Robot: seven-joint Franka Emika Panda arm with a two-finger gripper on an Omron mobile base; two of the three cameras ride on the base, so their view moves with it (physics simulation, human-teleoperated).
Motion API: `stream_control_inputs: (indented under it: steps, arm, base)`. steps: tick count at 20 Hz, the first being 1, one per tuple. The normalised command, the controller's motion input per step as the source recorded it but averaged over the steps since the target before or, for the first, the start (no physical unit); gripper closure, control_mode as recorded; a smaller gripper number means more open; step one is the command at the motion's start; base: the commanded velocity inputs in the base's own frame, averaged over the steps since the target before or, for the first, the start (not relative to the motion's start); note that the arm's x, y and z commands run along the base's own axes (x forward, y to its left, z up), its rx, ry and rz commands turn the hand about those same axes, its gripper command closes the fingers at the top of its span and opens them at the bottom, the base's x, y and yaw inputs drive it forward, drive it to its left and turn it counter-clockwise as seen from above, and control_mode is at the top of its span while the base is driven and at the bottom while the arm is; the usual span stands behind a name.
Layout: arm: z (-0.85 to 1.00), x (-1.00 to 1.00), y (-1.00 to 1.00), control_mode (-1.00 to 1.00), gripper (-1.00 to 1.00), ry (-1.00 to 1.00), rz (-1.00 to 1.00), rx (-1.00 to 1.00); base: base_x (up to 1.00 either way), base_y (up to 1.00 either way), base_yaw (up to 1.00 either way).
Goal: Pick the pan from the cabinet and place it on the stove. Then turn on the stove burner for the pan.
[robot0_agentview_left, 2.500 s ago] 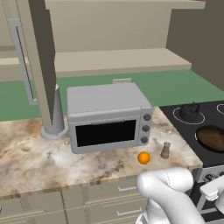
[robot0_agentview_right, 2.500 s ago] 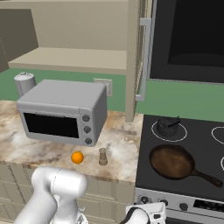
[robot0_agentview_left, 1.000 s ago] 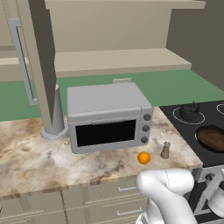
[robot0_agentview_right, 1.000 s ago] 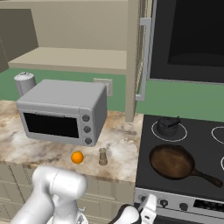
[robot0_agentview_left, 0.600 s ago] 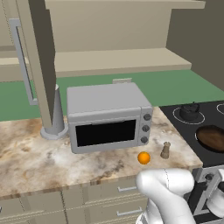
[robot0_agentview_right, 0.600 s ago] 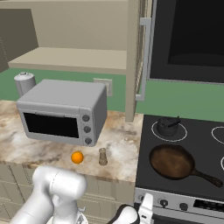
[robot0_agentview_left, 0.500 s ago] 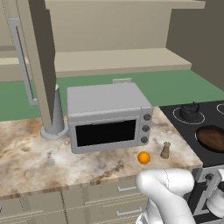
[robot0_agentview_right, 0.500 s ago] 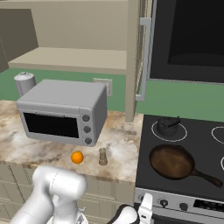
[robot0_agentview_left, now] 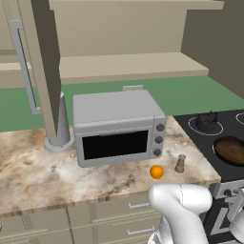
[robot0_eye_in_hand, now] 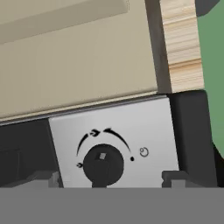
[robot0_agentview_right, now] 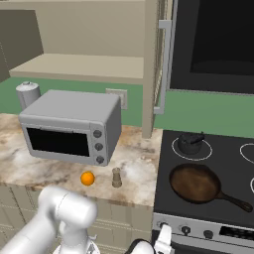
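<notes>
The dark pan [robot0_agentview_right: 197, 182] lies flat on the stove [robot0_agentview_right: 225, 161], over its front left burner, handle pointing to the right front; it also shows at the right edge [robot0_agentview_left: 232, 149]. The burner's ring is hidden under the pan. My gripper [robot0_agentview_right: 159, 242] hangs low in front of the stove's silver front panel [robot0_agentview_right: 198, 230]. Seen from the hand, a dark round knob [robot0_eye_in_hand: 103, 164] sits on the silver panel [robot0_eye_in_hand: 144, 127] between my fingertips [robot0_eye_in_hand: 175, 177], which stand wide apart and clear of it, so the gripper [robot0_eye_in_hand: 109, 179] is open. The cabinet [robot0_agentview_right: 84, 67] stands open, its shelf bare.
A grey microwave [robot0_agentview_right: 72, 130] stands on the marble counter [robot0_agentview_right: 30, 166], with an orange [robot0_agentview_right: 87, 178] and a small shaker [robot0_agentview_right: 116, 177] in front of it. A small dark lidded pot [robot0_agentview_right: 190, 142] sits on the rear left ring. Beige drawers [robot0_eye_in_hand: 74, 61] adjoin the panel.
The jaws have spread wide apart around the knob. The hand stays low in front of the stove's panel, and the pan has not moved.
</notes>
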Motion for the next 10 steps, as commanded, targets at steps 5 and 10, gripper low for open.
stream_control_inputs:
  steps: [5, 10]
  arm:
    - [0.02, -0.74, 0.14, -1.00, -1.00, 0.00, 0.00, 0.00]
    - [0.15, -0.82, 0.14, -1.00, -1.00, 0.00, 0.00, 0.00]
  base:
    - [0.00, 0.00, 0.00]
    - [0.00, 0.00, 0.00]
